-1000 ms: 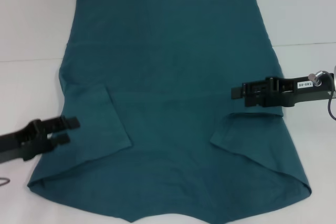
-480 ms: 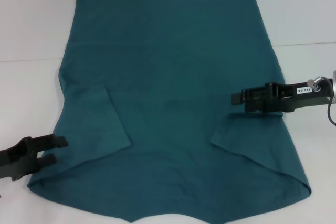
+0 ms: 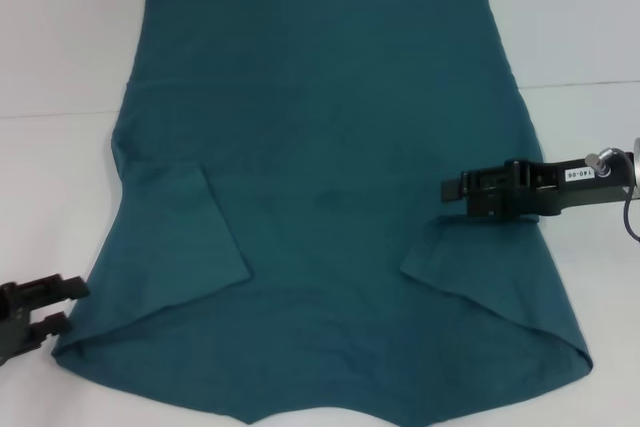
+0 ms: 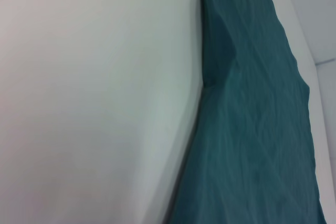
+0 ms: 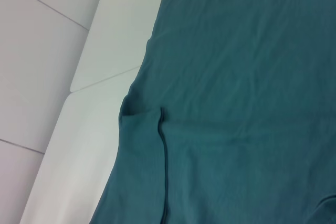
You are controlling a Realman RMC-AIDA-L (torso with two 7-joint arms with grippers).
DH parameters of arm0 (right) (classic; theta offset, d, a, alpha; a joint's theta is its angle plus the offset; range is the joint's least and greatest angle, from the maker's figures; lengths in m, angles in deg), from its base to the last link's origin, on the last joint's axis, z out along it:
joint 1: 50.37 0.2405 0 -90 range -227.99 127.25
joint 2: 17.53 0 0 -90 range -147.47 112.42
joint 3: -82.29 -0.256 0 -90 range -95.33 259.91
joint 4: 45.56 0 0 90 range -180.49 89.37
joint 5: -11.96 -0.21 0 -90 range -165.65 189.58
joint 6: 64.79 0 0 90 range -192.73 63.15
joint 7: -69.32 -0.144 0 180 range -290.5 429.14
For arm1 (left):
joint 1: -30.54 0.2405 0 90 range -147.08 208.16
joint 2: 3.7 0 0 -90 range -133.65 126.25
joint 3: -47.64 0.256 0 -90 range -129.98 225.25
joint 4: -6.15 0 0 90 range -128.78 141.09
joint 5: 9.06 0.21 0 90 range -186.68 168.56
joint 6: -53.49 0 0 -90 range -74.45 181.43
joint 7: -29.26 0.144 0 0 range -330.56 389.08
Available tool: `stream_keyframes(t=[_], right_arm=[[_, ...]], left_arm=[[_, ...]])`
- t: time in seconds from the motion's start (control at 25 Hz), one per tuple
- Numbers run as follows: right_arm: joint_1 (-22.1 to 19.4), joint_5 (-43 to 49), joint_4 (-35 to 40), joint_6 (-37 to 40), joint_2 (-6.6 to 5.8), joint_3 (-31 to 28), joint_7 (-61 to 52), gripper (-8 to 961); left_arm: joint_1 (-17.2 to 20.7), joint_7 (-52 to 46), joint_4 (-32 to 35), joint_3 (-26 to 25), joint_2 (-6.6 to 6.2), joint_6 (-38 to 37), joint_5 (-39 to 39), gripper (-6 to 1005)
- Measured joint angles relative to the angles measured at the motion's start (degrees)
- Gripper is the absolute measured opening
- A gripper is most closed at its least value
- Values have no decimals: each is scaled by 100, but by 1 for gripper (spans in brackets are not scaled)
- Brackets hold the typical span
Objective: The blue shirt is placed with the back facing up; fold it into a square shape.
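Note:
The blue shirt point(image 3: 330, 147) lies flat on the white table, plain side up, filling most of the head view. Both sleeves are folded inward onto the body, the left sleeve point(image 3: 180, 237) and the right sleeve point(image 3: 480, 267). My left gripper point(image 3: 62, 306) is open and holds nothing. It sits low at the near left, just off the shirt's left edge. My right gripper point(image 3: 447, 188) hovers over the shirt's right side, above the folded right sleeve. The left wrist view shows the shirt point(image 4: 252, 129) edge against bare table. In the right wrist view the shirt point(image 5: 247, 77) appears with a folded sleeve seam.
The white table point(image 3: 60, 67) surrounds the shirt, with a seam line point(image 3: 580, 84) running across it on both sides. A dark cable point(image 3: 632, 217) hangs at the right arm near the picture's edge.
My left gripper has drawn back toward the near left, off the folded left sleeve to beyond the shirt's edge. The right gripper dropped slightly and then held still. The shirt has not moved.

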Motion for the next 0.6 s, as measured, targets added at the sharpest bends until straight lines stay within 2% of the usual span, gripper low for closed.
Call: stream_keyframes(t=[0.6], right_arm=[[-1,-3,1,-58,-24,-23,-4,670]], left_arm=[[275,35,185,-291,6,-292,102,630]])
